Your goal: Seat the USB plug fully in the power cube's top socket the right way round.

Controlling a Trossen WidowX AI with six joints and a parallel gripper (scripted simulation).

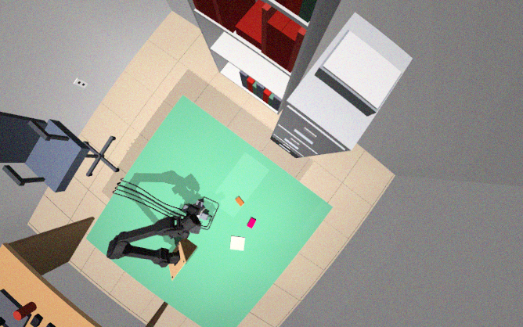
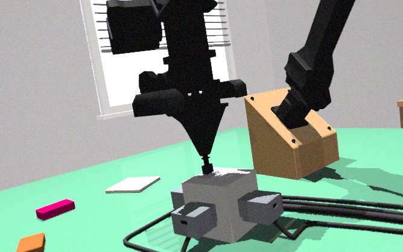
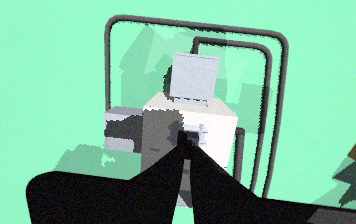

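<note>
Grey walls — a bright window (image 2: 120,81) — and a blue-grey chair (image 1: 59,152).
</note>
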